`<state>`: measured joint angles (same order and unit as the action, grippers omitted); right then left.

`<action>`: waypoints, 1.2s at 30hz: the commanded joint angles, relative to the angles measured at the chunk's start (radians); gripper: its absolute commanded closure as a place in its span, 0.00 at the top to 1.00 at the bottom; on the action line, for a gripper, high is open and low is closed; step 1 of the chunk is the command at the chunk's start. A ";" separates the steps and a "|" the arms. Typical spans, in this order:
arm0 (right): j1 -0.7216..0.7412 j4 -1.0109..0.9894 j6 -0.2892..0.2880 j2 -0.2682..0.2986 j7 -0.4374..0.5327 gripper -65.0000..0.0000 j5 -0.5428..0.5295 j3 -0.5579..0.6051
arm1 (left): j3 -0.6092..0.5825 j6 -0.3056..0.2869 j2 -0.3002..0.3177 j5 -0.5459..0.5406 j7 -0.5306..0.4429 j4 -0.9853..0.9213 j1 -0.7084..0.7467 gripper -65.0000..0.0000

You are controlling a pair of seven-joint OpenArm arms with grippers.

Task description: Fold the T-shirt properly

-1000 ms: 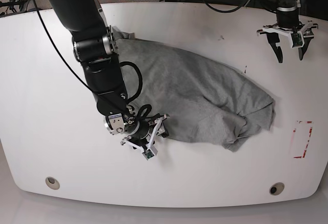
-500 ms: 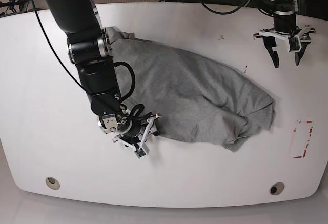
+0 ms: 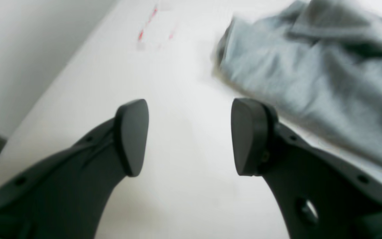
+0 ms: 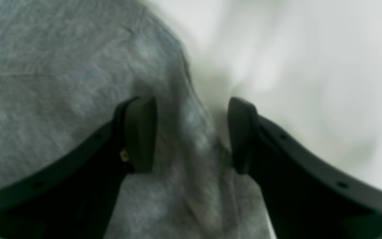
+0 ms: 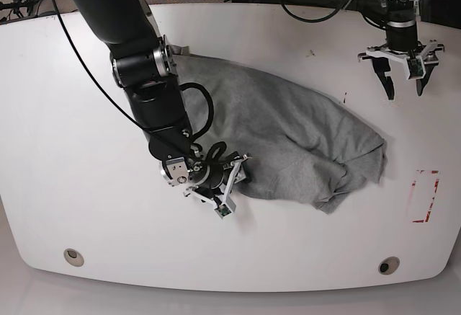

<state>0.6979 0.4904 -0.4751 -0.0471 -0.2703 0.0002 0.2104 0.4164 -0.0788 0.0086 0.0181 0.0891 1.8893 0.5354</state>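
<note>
T-shirt (image 5: 288, 138) crumpled mid-bench (image 5: 65, 149). Right gripper (image 4: 191, 136) spread apart, straddling its near-left hem; left gripper (image 5: 403, 77) spread apart, far right.

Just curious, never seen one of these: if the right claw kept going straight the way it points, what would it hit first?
Most likely the T-shirt. The right gripper stands open astride the cloth's edge, a ridge of it between the jaws. Depth is blurry, so it may already be touching.
</note>
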 commanded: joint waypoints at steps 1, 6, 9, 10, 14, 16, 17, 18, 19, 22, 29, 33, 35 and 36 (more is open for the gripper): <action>0.033 0.014 -0.006 -0.012 0.004 0.50 -0.004 -0.001 | 0.032 0.007 0.008 -0.005 0.064 0.019 -0.048 0.57; 0.032 0.014 -0.006 -0.017 0.004 0.38 -0.004 -0.001 | 0.118 0.006 0.003 -0.005 0.297 0.017 -0.191 0.57; 0.032 0.014 -0.006 -0.017 0.004 0.15 -0.004 -0.001 | 0.132 0.006 0.009 -0.005 0.421 0.017 -0.268 0.57; 0.032 0.014 -0.006 -0.017 0.004 0.08 -0.004 -0.001 | 0.132 0.006 0.011 -0.005 0.449 0.017 -0.285 0.57; 0.032 0.015 -0.006 -0.013 0.003 0.00 -0.004 -0.001 | 0.097 0.006 0.060 -0.010 0.541 0.011 -0.360 0.57; 0.032 0.027 -0.007 -0.012 0.001 0.00 -0.004 -0.001 | 0.068 0.006 0.070 -0.011 0.568 -0.017 -0.397 0.57; 0.030 0.043 -0.007 -0.010 -0.005 0.00 -0.004 -0.001 | 0.062 0.006 0.072 -0.011 0.576 -0.029 -0.410 0.57; 0.013 0.073 -0.007 -0.009 -0.031 0.00 -0.009 -0.006 | 0.055 0.006 0.072 -0.011 0.582 -0.050 -0.429 0.57; -0.002 0.107 -0.007 -0.006 -0.060 0.00 -0.010 -0.007 | 0.055 0.006 0.072 -0.011 0.582 -0.066 -0.443 0.57; -0.057 0.293 -0.007 0.031 -0.160 0.00 -0.012 -0.009 | 0.055 0.006 0.069 -0.011 0.582 -0.127 -0.484 0.57; -0.221 0.798 -0.007 0.074 -0.376 0.00 -0.007 -0.007 | 0.054 0.006 0.064 -0.011 0.578 -0.219 -0.522 0.57; -0.295 1.031 -0.007 0.103 -0.467 0.00 -0.006 -0.009 | 0.049 0.006 0.063 -0.014 0.576 -0.233 -0.530 0.57; -0.330 1.129 -0.009 0.122 -0.507 0.00 -0.004 -0.013 | 0.028 0.006 0.063 -0.014 0.576 -0.234 -0.530 0.57; -0.343 1.152 -0.012 0.134 -0.515 0.00 -0.004 -0.024 | 0.019 0.006 0.063 -0.014 0.576 -0.234 -0.530 0.57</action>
<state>0.3435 1.5745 -0.4847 0.0624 -0.7868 -0.0025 0.2047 0.4538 -0.0704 0.0624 0.0078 0.6907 1.6386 0.0242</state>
